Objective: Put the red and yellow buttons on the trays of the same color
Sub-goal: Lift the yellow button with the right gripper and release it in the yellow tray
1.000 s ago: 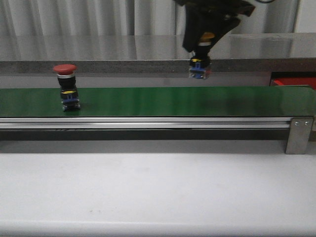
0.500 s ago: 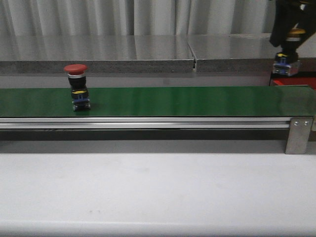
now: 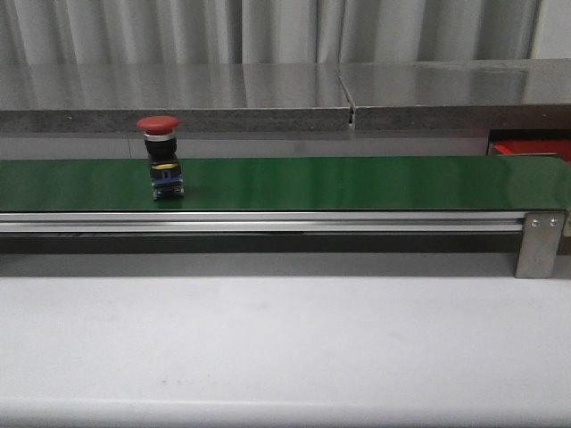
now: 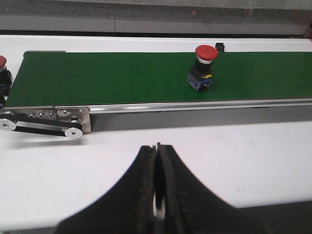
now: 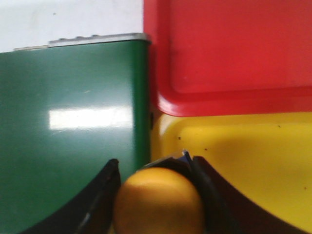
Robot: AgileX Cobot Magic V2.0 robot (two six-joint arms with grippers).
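A wide white desk [image 3: 285,348] fills the lower part of the front view, smooth and matte. Behind it stand pale vertical curtains [image 3: 268,31], with a grey, speckled ledge [image 3: 178,98] running below them. Along the desk lies a long green belt [image 3: 357,183] in a silver metal frame, with a bolted bracket [image 3: 538,241] at its right end. In the left wrist view the belt's other end shows its silver rollers [image 4: 44,124].

At the belt's right end a red tray [image 5: 234,53] and a yellow tray [image 5: 253,165] lie flat, edge to edge, both just beside the belt; in the front view only a sliver of the red one shows, past the far right end.

A red button [image 3: 161,156] stands upright on the belt toward its left part: a red mushroom cap over a black body with a blue and yellow base. A second red-capped piece [image 4: 3,73] peeks in just off the roller end of the belt, mostly cut off.

The left hand [image 4: 157,195] hovers above the bare desk on the near side of the belt, its fingers pressed together with nothing between them. The right hand [image 5: 156,195] grips a yellow button [image 5: 158,202] between its dark fingers, above the edge where belt and yellow tray meet.
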